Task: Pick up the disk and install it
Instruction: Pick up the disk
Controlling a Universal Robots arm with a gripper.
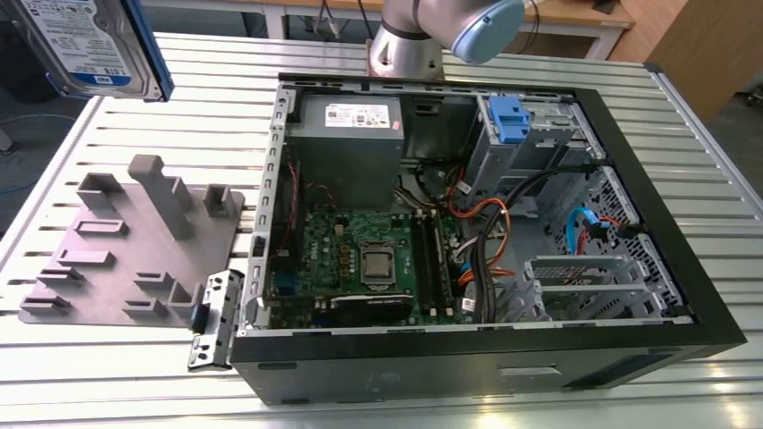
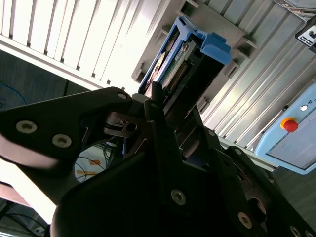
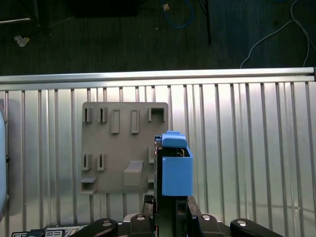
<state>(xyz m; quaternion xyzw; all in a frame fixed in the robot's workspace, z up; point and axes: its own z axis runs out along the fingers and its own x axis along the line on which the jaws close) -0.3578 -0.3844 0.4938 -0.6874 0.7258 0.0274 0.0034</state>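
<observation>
- Exterior view: one disk is up in the air above and behind the grey fixture plate, label side to the camera, touching nothing on the table.
- One open computer case stands just beside the plate on the exterior view's right, with one blue latch and one grey power-supply box inside it.
- Second wrist view: one gripper is clamped narrow on the disk (blue rails on both edges), which hangs over the plate.
- First wrist view: the disk is edge-on, held over the plate near its edge. The plate's slots look empty.
- Progress: the pick-up looks done, since the disk is held clear of the plate. The install is not done, since the disk is outside the case.
- Count: one disk, one gripper, one plate, one case.
</observation>
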